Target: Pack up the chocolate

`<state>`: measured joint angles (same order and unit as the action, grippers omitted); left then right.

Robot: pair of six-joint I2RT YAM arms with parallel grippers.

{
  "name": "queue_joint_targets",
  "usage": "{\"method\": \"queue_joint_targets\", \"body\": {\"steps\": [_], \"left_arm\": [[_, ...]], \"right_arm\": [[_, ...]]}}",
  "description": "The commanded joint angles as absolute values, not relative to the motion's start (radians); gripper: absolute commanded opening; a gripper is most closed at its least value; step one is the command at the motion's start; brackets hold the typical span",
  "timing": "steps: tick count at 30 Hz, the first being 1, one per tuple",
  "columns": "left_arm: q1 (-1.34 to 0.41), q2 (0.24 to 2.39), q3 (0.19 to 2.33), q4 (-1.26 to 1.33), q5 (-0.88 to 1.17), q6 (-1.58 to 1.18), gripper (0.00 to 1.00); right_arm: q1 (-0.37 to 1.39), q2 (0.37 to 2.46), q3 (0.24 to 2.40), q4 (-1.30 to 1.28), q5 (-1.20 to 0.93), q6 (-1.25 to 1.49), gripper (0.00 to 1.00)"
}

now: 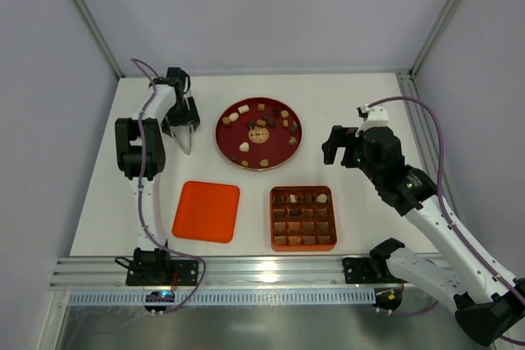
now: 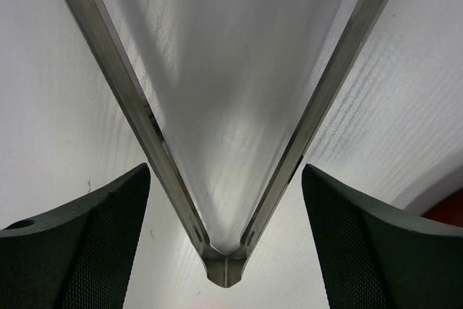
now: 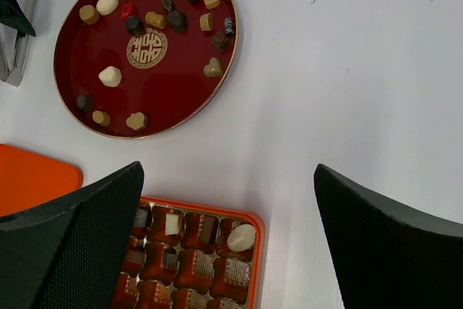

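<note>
"Chocolate (image 3: 110,76) first. Where is it?"

"Mostly on the round red plate (image 3: 166,92), loose and scattered, cream, caramel and dark pieces. A few are already in the far row of the orange tray (image 1: 271,219), one cream oval (image 3: 241,237) at the row's end. The rest of the cells are too small for me to read."

"So packing is under way, not finished?"

"That's my reading: early on, with plenty left on the plate. The flat orange lid (image 1: 207,211) lies beside the tray, off to the left."

"And the hands?"

"The right gripper (image 1: 336,147) hangs over bare table to the right of the plate, fingers spread wide, nothing in them. The left gripper (image 1: 182,120) is left of the plate, fingers also apart. Metal tongs (image 2: 226,273) sit between them, hinge end nearest the camera — neither pad seems to touch the metal."

"Next move?"

"Probably one more piece from plate to an empty cell. If the tongs are the tool, the left fingers must close squarely on both arms near the hinge, then carry the tips over a single piece — they're small and close together, so a neighbour could get nudged."
</note>
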<state>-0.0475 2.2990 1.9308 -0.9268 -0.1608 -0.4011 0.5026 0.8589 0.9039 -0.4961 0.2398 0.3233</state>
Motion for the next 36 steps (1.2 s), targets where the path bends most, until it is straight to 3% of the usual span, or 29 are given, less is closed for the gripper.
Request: {"method": "queue_joint_targets", "body": {"steps": [1, 11, 27, 36], "left_arm": [[-0.040, 2.244, 1.996, -0.933, -0.164, -0.377, 0.84], [-0.040, 2.105, 2.013, -0.986, -0.152, -0.365, 0.84], [-0.136, 1.632, 1.475, -0.971, -0.072, -0.402, 0.66], [-0.198, 1.536, 1.232, -0.962, -0.060, -0.411, 0.52]], "right_arm": [[0.503, 0.845, 0.905, -0.462, 0.239, 0.316, 1.00], [0.502, 0.848, 0.913, -0.471, 0.241, 0.308, 1.00], [0.503, 0.841, 0.890, -0.482, 0.180, 0.304, 1.00], [0.503, 0.844, 0.850, -0.453, 0.121, 0.325, 1.00]]}}
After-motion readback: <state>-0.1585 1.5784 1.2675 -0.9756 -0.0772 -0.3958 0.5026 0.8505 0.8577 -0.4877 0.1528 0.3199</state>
